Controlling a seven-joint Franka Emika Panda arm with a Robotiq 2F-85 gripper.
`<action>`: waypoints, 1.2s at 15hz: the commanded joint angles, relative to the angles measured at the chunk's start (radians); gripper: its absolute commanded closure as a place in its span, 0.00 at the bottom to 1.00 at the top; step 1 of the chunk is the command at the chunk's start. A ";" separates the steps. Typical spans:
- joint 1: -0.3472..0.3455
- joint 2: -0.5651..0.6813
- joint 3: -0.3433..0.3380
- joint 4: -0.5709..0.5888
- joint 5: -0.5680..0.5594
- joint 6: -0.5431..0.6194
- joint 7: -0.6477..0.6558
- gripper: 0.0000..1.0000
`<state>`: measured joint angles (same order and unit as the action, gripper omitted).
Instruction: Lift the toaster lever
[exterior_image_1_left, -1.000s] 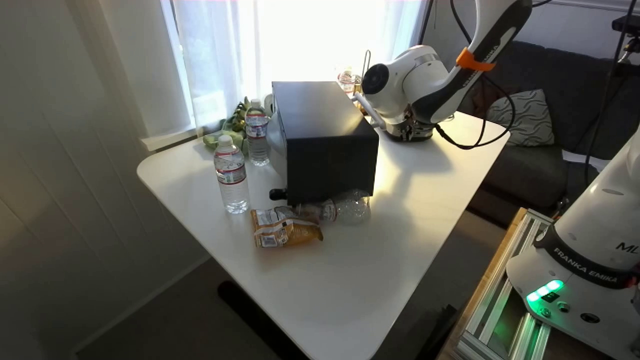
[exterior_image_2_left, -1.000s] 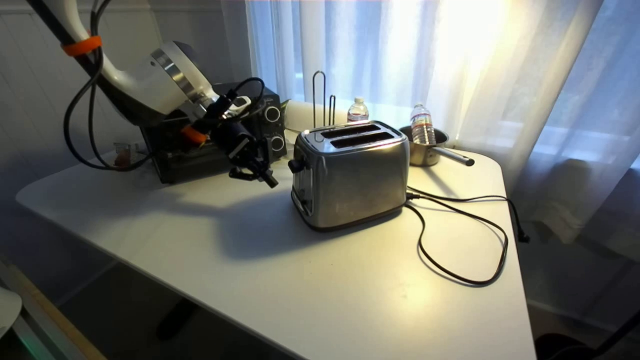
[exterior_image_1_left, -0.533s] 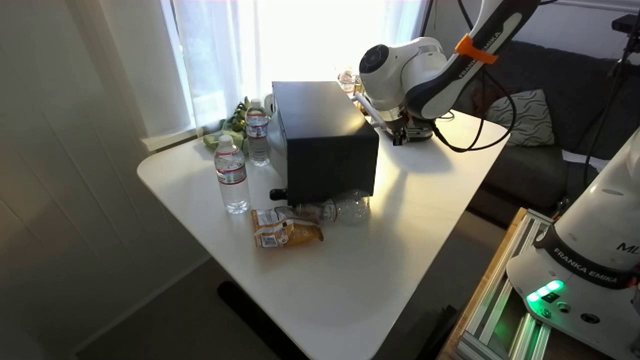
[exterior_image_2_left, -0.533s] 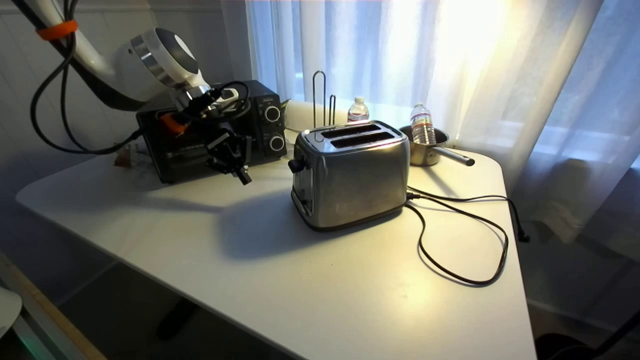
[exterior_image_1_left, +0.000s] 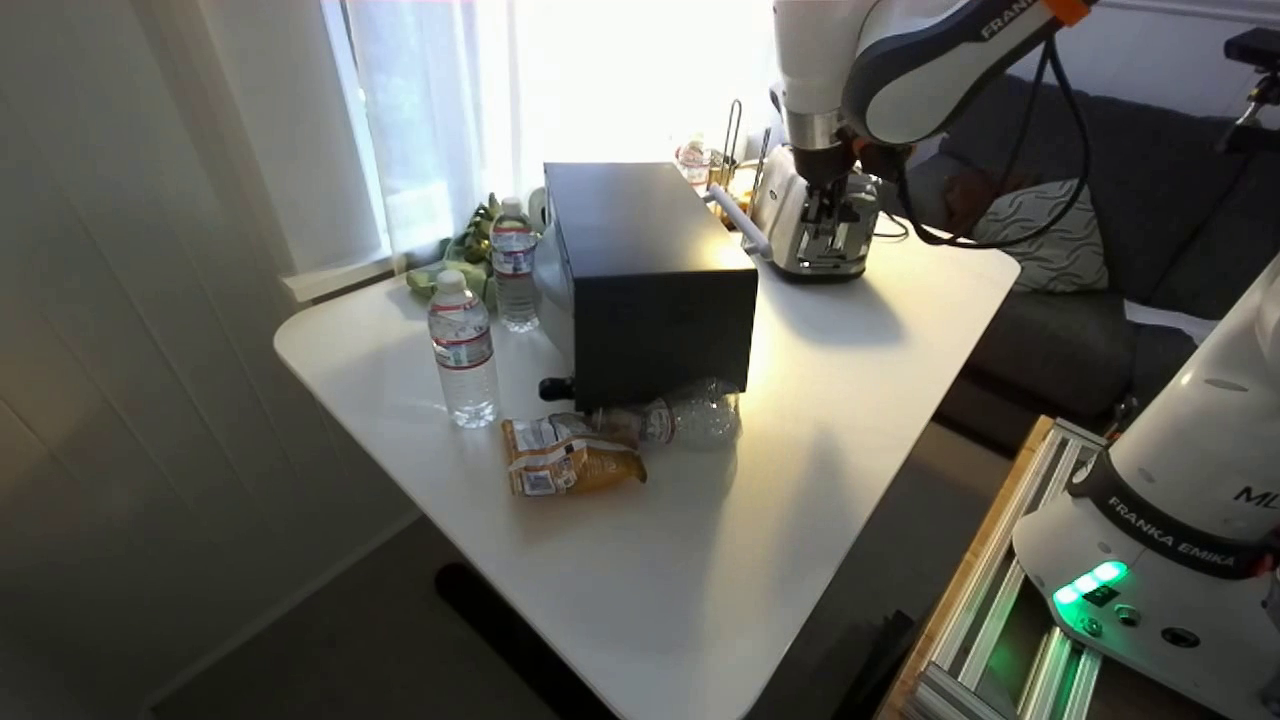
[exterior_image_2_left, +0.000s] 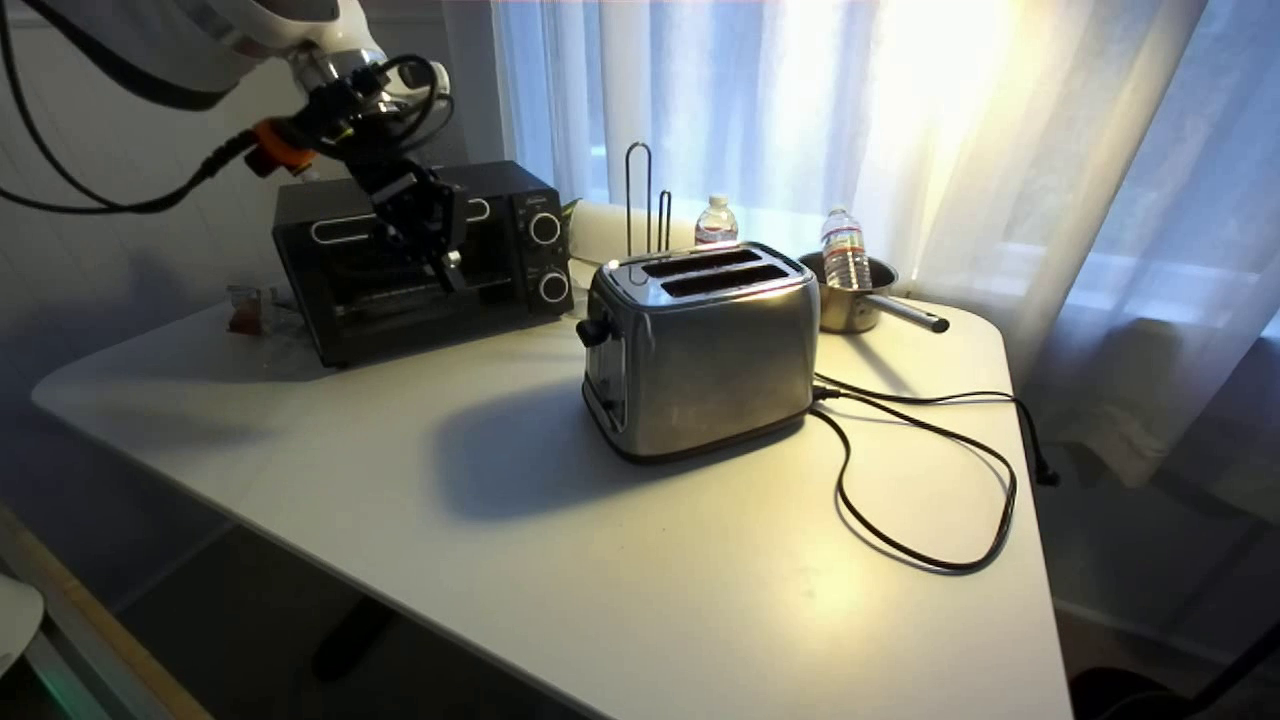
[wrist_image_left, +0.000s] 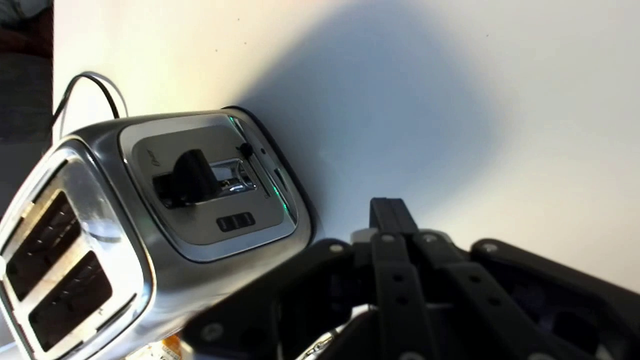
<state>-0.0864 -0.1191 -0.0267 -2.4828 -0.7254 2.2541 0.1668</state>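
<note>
I have the gripper hanging above the white table, and the wrist view shows its two fingers pressed together, tip against tip. The toaster stands upright on the table. In an exterior view, the gripper is to its left and apart from it, with the dark oven on the far side. The lever is on the end of the toaster that faces left there; on my wrist view it sits at the end of its slot closest to the bread openings, so it reads as raised. The fingertips are well apart from it, to the right in that view.

A black cord loops across the table to the right of the toaster. On the toaster's far right side I see a metal pot, its handle pointing right, with a tilted water bottle in it. In an exterior view a snack bag and a clear bottle lie on the near side of the oven; they overlap from here, and I cannot tell if they touch. To the oven's left, a near bottle and a far bottle stand upright.
</note>
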 joint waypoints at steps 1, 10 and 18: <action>-0.006 -0.238 -0.047 -0.089 0.155 -0.031 -0.106 1.00; -0.146 -0.601 -0.043 -0.102 0.100 0.048 0.022 0.73; -0.149 -0.582 -0.038 -0.080 0.137 0.024 -0.011 0.73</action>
<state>-0.2203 -0.7021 -0.0778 -2.5639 -0.6012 2.2763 0.1652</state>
